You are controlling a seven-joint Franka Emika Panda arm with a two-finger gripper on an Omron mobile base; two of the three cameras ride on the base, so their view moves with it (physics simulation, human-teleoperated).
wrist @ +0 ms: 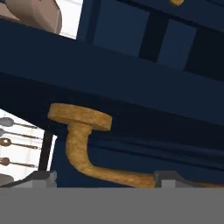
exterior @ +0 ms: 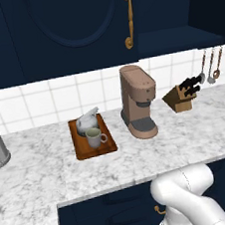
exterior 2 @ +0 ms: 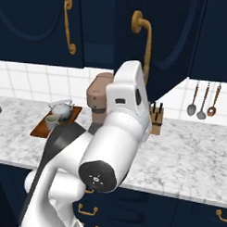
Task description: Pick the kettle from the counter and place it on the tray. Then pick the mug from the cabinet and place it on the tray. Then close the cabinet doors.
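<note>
Kettle (exterior: 87,122) and mug (exterior: 94,137) sit on tray (exterior: 84,149); jaws, spread and gripping nothing, straddle the open cabinet door's brass handle (wrist: 83,148), apparently to close it.

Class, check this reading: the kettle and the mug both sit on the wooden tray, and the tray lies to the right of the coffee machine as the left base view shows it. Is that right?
One detail is wrong. The kettle and the mug do sit on the tray, but the left base view shows the tray to the left of the coffee machine, not to its right.
</note>
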